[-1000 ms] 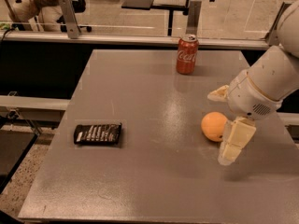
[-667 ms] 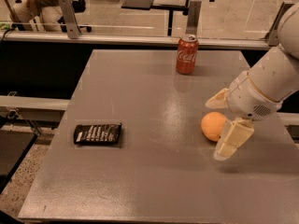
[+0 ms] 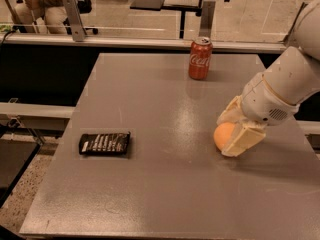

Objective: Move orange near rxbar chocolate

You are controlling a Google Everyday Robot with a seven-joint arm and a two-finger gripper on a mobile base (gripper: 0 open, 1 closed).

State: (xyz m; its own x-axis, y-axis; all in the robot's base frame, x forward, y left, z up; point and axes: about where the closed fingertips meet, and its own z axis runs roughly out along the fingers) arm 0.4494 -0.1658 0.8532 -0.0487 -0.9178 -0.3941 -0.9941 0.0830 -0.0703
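Observation:
The orange [image 3: 221,134] rests on the grey table [image 3: 165,184] at the right of middle. My gripper [image 3: 226,136] reaches in from the right, its two cream fingers [image 3: 242,139] closed on the orange from the far and near sides, covering its right half. The rxbar chocolate [image 3: 105,143], a flat black wrapper with white lettering, lies flat at the left of the table, well apart from the orange.
A red Coca-Cola can [image 3: 200,58] stands upright near the table's far edge, behind the orange. A metal rail [image 3: 125,41] runs behind the table. A black surface [image 3: 12,159] sits low at the left.
The gripper has moved left and down onto the orange, and its fingers have drawn in from a wide spread to both sides of the fruit. The orange, bar and can have not moved.

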